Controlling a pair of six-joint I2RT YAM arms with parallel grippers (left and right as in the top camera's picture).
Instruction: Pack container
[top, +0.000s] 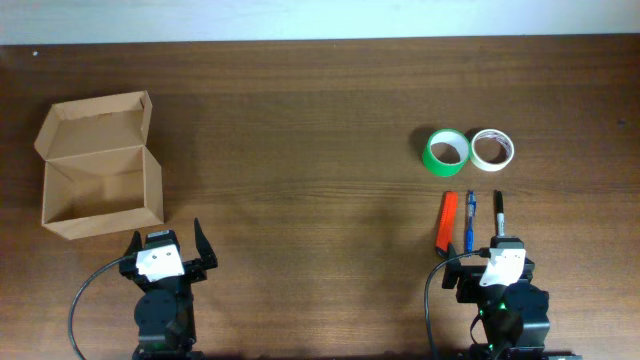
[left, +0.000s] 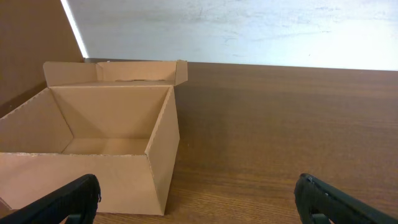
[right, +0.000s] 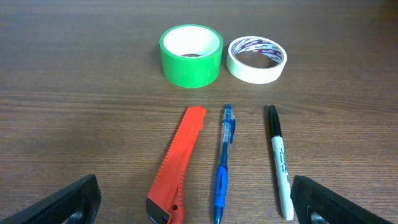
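Gaping alike, left claw (left: 198, 186) faces one container (left: 163, 155), right claw (right: 194, 190) two tapes (right: 191, 55) (right: 256, 58), three tools (right: 177, 165) (right: 223, 168) (right: 280, 162).

Open, empty tan cardboard container (top: 100, 190) sits upright, lid back.

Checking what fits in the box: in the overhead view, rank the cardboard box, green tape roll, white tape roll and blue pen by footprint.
1. cardboard box.
2. green tape roll and white tape roll, near alike, so tied.
3. blue pen, long but thinnest.
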